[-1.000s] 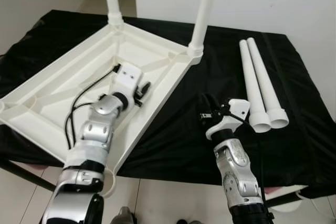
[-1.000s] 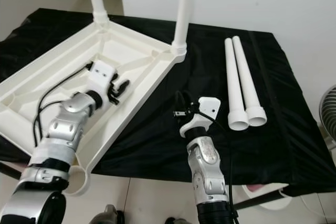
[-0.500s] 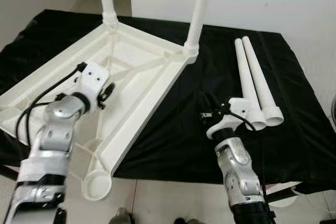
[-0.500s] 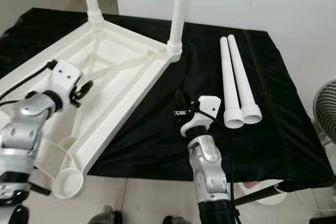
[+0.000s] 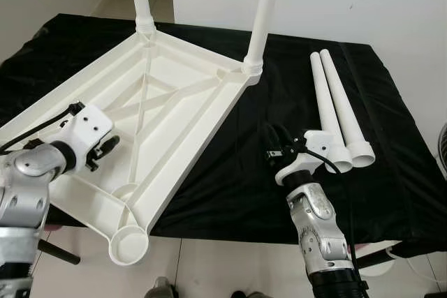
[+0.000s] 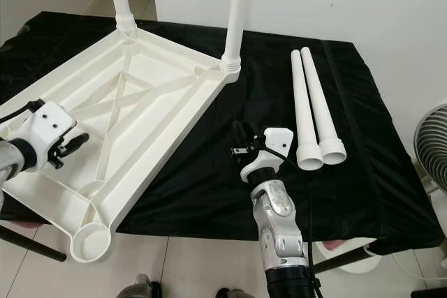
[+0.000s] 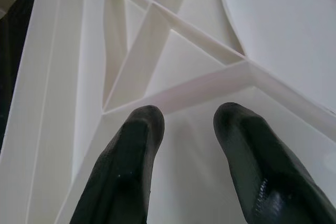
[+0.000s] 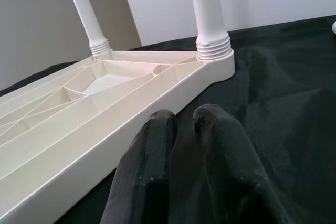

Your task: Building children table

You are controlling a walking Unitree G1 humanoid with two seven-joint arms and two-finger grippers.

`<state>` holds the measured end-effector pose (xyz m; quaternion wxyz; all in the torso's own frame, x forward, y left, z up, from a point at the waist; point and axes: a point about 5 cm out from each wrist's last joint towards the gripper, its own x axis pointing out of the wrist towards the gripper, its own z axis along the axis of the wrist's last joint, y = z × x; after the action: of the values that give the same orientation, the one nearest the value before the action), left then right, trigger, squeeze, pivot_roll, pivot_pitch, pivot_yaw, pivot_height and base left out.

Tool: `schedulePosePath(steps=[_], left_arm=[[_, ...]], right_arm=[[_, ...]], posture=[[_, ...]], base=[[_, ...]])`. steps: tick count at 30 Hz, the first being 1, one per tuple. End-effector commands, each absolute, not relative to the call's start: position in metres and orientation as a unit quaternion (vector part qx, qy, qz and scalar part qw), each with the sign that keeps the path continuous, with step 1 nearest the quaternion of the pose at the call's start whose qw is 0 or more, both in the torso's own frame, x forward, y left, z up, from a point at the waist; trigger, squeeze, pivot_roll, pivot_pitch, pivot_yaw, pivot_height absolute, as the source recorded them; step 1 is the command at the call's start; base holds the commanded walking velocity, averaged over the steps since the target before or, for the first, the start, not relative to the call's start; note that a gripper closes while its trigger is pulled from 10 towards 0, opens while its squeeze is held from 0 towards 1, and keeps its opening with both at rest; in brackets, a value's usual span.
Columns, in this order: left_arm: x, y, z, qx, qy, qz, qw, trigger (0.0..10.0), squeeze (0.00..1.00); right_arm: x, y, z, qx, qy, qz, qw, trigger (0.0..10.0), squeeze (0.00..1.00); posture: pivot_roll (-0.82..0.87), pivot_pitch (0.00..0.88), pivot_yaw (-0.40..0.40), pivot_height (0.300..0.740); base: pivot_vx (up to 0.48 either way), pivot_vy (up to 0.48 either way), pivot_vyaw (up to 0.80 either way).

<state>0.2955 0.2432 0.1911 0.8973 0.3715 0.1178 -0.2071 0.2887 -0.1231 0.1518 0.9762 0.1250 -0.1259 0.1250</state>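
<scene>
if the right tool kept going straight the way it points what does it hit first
Probably the long side rim of the upturned white tabletop. The right tool, fingers together, hovers low over the black cloth and aims at that rim, with the two fitted legs standing beyond. Depth is hard to judge, so it may graze the cloth first.

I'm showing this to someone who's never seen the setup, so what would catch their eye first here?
The big white upturned tabletop on the black cloth, with two legs already standing up from its far corners. Next, two loose white legs lying side by side on the cloth to the right. The left gripper hovers open over the tabletop's near left part, and the right gripper is shut above the cloth between tabletop and loose legs.
</scene>
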Motion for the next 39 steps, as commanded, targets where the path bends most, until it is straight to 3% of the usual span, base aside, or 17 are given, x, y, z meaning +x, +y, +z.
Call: schedulePosePath(steps=[1, 11, 19, 25, 30, 39], left_arm=[[0.291, 0.236, 0.188, 0.381, 0.12, -0.237, 0.886, 10.0, 0.0], [0.286, 0.219, 0.18, 0.398, 0.117, -0.285, 0.864, 10.0, 0.0], [0.297, 0.172, 0.175, 0.38, 0.082, -0.343, 0.855, 10.0, 0.0], [0.301, 0.157, 0.175, 0.375, 0.071, -0.355, 0.853, 10.0, 0.0], [0.313, 0.118, 0.176, 0.358, 0.044, -0.371, 0.856, 10.0, 0.0], [0.316, 0.081, 0.175, 0.334, 0.024, -0.392, 0.857, 10.0, 0.0]], right_arm=[[0.289, -0.124, 0.151, 0.126, -0.12, 0.127, 0.976, 10.0, 0.0], [0.29, -0.125, 0.151, 0.125, -0.12, 0.128, 0.977, 10.0, 0.0], [0.291, -0.129, 0.153, 0.124, -0.124, 0.118, 0.977, 10.0, 0.0], [0.291, -0.13, 0.154, 0.123, -0.126, 0.113, 0.978, 10.0, 0.0], [0.29, -0.132, 0.154, 0.125, -0.127, 0.105, 0.978, 10.0, 0.0], [0.29, -0.134, 0.154, 0.125, -0.127, 0.1, 0.979, 10.0, 0.0]], posture=[[0.18, 0.087, -0.058, 0.74], [0.17, 0.089, -0.06, 0.74], [0.15, 0.094, -0.045, 0.74], [0.15, 0.097, -0.039, 0.74], [0.14, 0.105, -0.029, 0.74], [0.13, 0.108, -0.027, 0.74]], base=[[0.0, 0.0, 0.0], [0.0, 0.0, 0.0], [0.0, 0.0, 0.0], [0.0, 0.0, 0.0], [0.0, 0.0, 0.0], [0.0, 0.0, 0.0]])
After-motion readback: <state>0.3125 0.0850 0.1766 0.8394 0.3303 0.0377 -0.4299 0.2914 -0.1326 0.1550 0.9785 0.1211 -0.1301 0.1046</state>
